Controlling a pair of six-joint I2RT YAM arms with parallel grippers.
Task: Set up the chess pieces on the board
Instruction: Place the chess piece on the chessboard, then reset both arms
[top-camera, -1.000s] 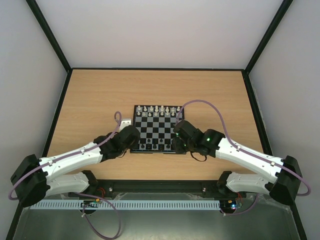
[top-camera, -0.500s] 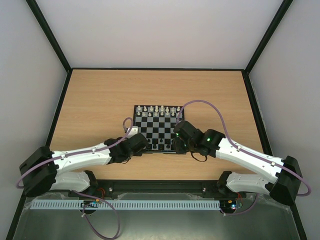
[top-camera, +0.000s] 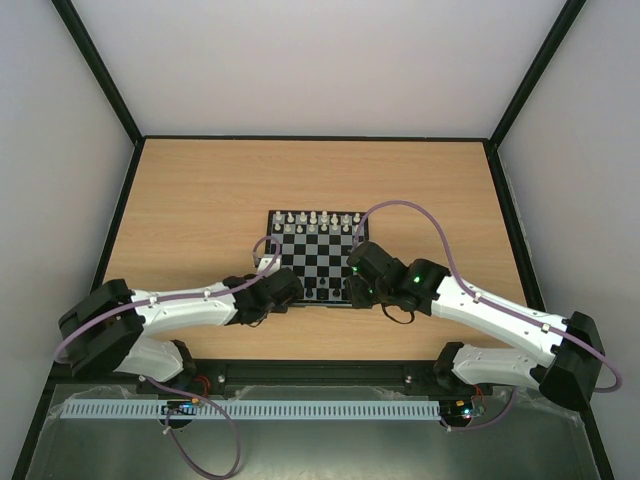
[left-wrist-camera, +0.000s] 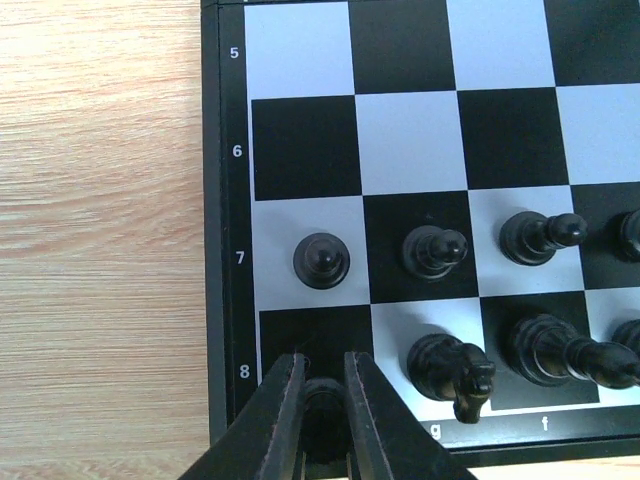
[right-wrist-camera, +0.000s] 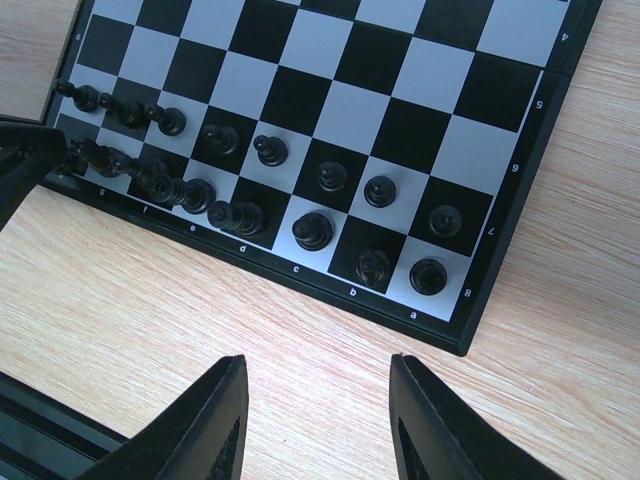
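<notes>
- The board (left-wrist-camera: 228, 200) has white numbers 5, 6, 7 and 8 running down its black left border in the left wrist view.
- In the same view the letters g and f are printed on the near border, under the last row of squares.
- In the right wrist view, the board (right-wrist-camera: 525, 135) shows letters a, b, c, d, e and f along its near border; any further along are too small to read.
- Its right border there carries 4, 5, 6, 7 and 8.
</notes>
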